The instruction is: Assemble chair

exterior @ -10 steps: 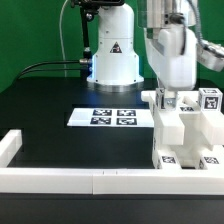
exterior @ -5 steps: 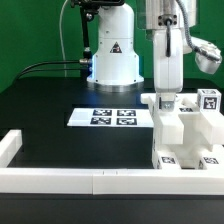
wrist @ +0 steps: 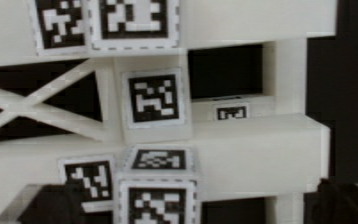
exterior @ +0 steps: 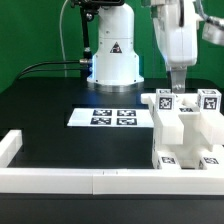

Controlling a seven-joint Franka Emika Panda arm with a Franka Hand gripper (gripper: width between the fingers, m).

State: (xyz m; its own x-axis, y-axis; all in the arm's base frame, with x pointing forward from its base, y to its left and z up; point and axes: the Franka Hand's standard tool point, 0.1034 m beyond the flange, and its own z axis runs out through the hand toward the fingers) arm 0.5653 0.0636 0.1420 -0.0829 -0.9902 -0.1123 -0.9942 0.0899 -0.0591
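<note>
the gripper (exterior: pixel 179 88) hangs just above the chair (exterior: pixel 186 135), fingers spread and holding nothing. the chair, a blocky white stack of tagged panels and pegs, stands on the black table (exterior: pixel 60 140) just beside the marker board (exterior: pixel 113 117), toward the exterior view's right, against the white border rail (exterior: pixel 90 178). in the wrist view the tagged chair parts fill the frame below the gripper. the step in hand looks like a release after seating a part; the next move likely calls for lifting clear and fetching another piece.
</note>
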